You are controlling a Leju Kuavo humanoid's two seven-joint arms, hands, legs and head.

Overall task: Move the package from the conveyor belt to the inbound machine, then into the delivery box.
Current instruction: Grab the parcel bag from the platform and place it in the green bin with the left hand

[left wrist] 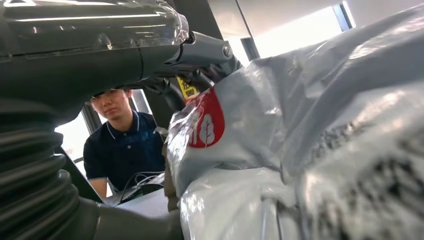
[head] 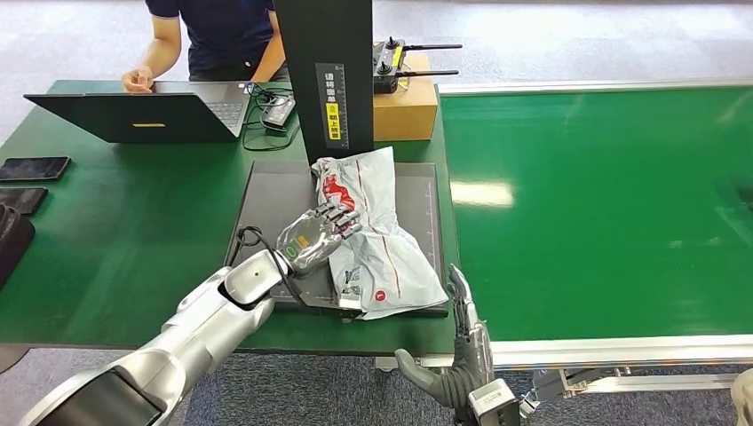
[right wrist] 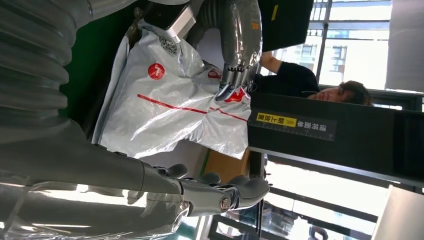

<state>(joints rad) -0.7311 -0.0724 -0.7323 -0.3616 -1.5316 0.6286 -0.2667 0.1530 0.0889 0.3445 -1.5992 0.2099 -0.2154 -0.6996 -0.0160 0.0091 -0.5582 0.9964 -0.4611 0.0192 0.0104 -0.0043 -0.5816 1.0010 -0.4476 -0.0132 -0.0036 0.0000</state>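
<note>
Here the left hand [head: 318, 232] is laid on the grey package [head: 377, 240], fingers curled over its edge; a firm grip cannot be told. The package lies on the dark scanner plate [head: 266, 191] beneath the black column [head: 324, 71]. The right hand [head: 457, 342] is held spread, empty, near the worktop's [head: 124, 231] front edge, beside the green belt [head: 604, 213]. 1 person [head: 217, 35] sits behind a laptop [head: 142, 115].
</note>
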